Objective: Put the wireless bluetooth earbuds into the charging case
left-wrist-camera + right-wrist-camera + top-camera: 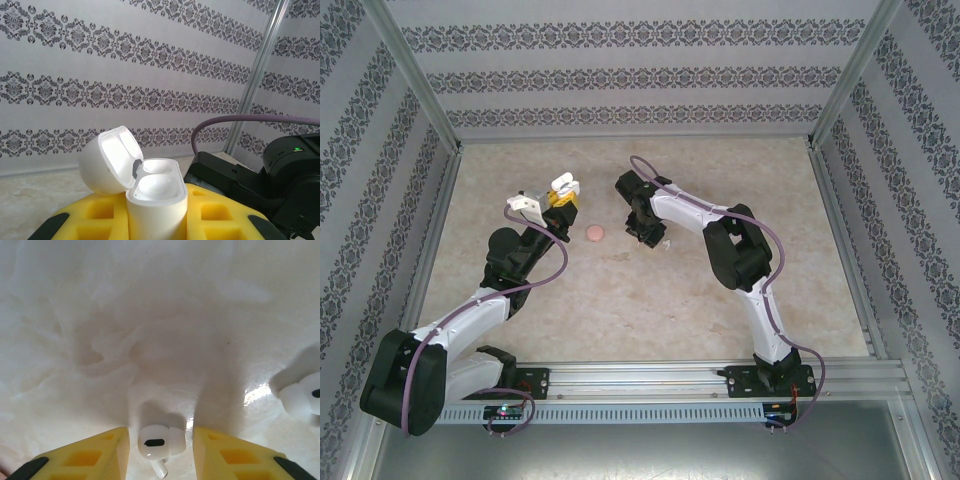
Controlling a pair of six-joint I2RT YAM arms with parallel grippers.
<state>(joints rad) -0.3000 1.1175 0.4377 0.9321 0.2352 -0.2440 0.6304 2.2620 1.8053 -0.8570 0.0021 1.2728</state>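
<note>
Within spread right tool [161,440]: one white earbud [156,442]; second earbud [301,397] nearby; left tool [157,220] clamps one open case [156,195].

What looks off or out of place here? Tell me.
Nothing stands out. The left gripper holds the white charging case, lid open; one white earbud lies on the table between the right gripper's open fingers, a second earbud nearby.

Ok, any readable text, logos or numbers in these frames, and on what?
No readable text anywhere.
White charging case, lid open, in the left claw: no print visible.
White earbud inside the open right claw: a dark oval slot, no marking.
Small pink case on the table: too small to tell.
Wallpaper: ornament pattern, no letters.
Green indicator light: no label.
</note>
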